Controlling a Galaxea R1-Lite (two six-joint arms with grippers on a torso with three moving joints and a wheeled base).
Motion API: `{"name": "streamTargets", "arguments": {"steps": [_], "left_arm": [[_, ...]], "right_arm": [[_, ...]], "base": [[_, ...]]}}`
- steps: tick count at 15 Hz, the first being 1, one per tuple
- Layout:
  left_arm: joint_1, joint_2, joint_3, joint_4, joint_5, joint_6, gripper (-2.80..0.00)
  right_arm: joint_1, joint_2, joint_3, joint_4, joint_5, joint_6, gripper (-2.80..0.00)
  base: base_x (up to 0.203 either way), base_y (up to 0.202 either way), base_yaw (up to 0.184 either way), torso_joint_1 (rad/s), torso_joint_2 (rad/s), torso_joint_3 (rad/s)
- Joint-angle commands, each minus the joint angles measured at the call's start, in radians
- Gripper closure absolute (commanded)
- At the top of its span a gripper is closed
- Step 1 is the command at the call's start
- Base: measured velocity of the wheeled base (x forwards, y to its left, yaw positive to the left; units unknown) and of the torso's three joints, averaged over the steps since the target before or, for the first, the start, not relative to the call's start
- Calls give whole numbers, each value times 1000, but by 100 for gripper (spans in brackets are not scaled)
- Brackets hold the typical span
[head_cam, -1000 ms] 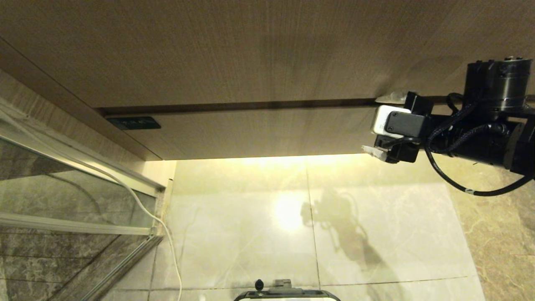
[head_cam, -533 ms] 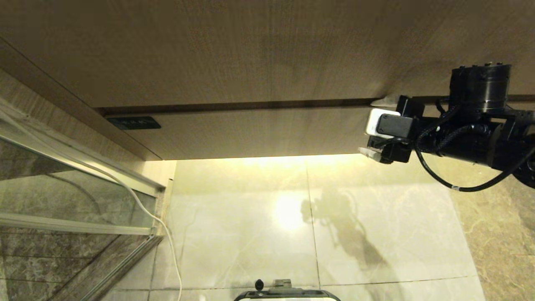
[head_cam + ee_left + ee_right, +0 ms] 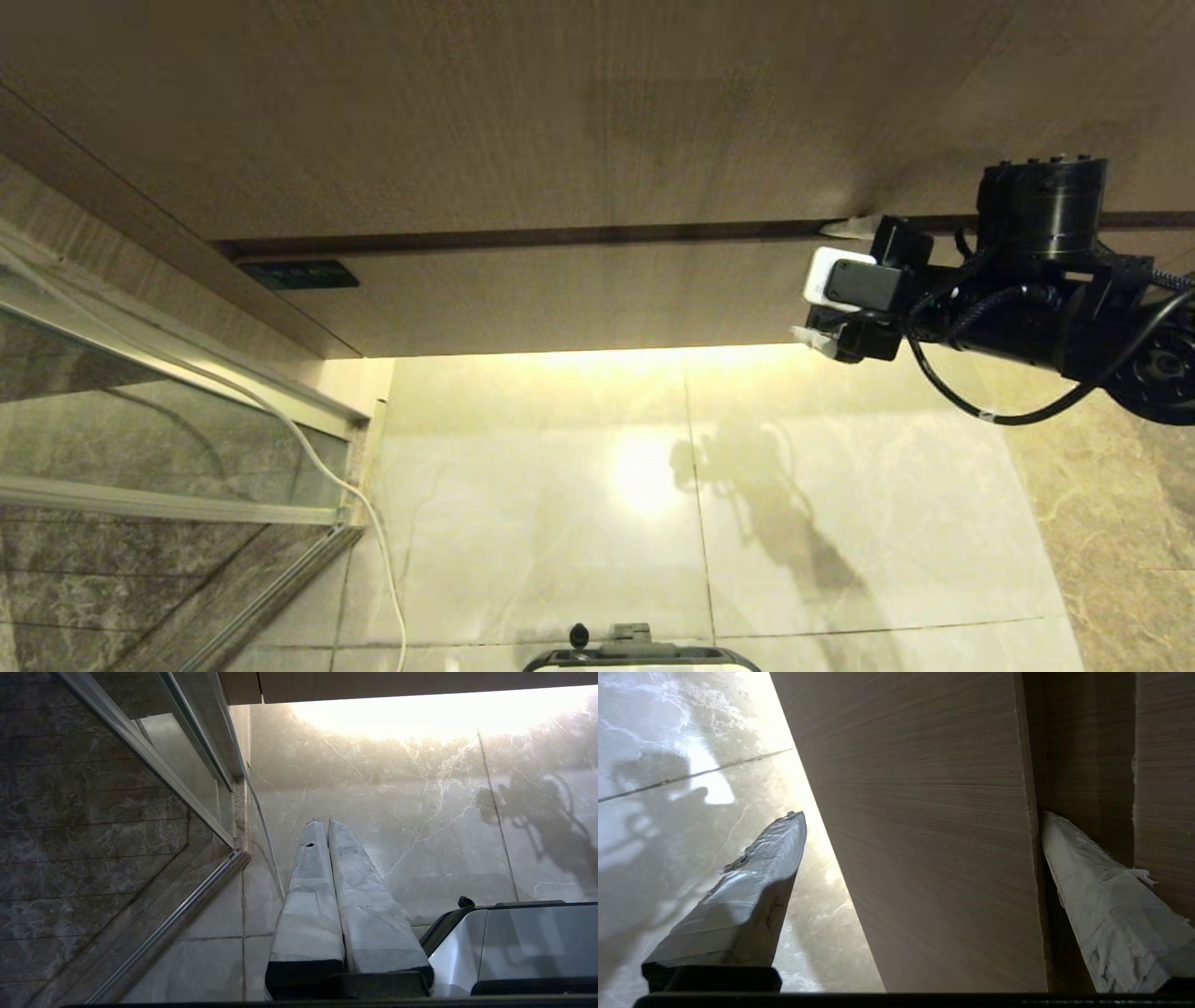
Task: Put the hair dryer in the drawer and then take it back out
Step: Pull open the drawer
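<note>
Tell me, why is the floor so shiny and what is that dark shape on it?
Head view: a light under the drawer bounces off the glossy floor tiles as glare, and the right gripper and its arm cast the shadow. Left wrist view: same glare, washed out white.

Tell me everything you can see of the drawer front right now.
The drawer shows only its front: a wide, plain, handleless panel of grey-brown wood grain, apparently closed, with a dark gap along its top edge and lit floor tile below. The right end effector stands open astride the panel near its right end, one finger in the top gap, the other below the lower edge. Contact cannot be told.
</note>
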Motion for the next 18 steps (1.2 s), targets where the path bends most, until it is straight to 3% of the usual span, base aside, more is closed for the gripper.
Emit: {"name": "streamTargets", "arguments": {"steps": [1, 8, 11, 18], "left_arm": [[0, 0, 1, -1, 0, 0, 0], [0, 0, 2, -1, 0, 0, 0], [0, 0, 2, -1, 0, 0, 0], [0, 0, 2, -1, 0, 0, 0]], "right_arm": [[-6, 8, 12, 36, -2, -1, -280], [-52, -5, 6, 155, -21, 14, -280], [-54, -11, 6, 193, -67, 78, -280], [-54, -75, 43, 135, -48, 73, -280]], "base": [[0, 0, 0, 0, 0, 0], [0, 0, 0, 0, 0, 0], [0, 0, 0, 0, 0, 0], [0, 0, 0, 0, 0, 0]]}}
